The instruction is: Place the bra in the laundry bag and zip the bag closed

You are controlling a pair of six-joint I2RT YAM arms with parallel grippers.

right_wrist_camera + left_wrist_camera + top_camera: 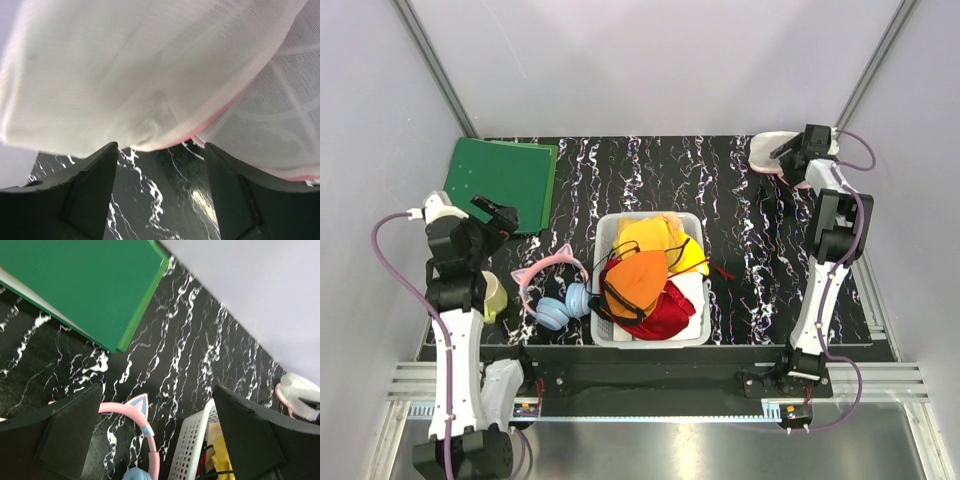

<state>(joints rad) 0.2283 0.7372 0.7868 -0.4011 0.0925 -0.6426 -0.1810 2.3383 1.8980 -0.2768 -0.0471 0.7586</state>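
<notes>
– Bra [638, 234] status first: the plain yellow one lies in the white basket [598, 292] at centre frame, upper left of the pile, partly under the orange bra [638, 280]. Nobody's touching it.

– So where's the action?

– Upper right of the overhead view. The right arm is stretched long toward the far corner, and the right gripper [790, 152] sits right at the laundry bag [772, 148]. On its wrist camera, white mesh and the pink rim fill the top of the frame, with both fingers [90, 175] spread wide below it and bare table between them. Nothing pinched.

– And the zip, open or shut?

– Can't tell from here. I'd call this the fetch-the-bag step, very early on.

– And the other side?

– The left arm is folded up at mid-left, its wrist tipped toward the table. The left gripper [155, 390] is parted and empty, looking past the green board [80, 285] and the pink cat-ear headphones [145, 432] to the basket's corner.

– What does the next move need?

– I reckon a clean bite on the rim rather than loose mesh, which would slip or bunch. Then the bag must come nearer the basket. After that, the left has to pick the right bra; the orange one with black straps lies just beside it.
</notes>
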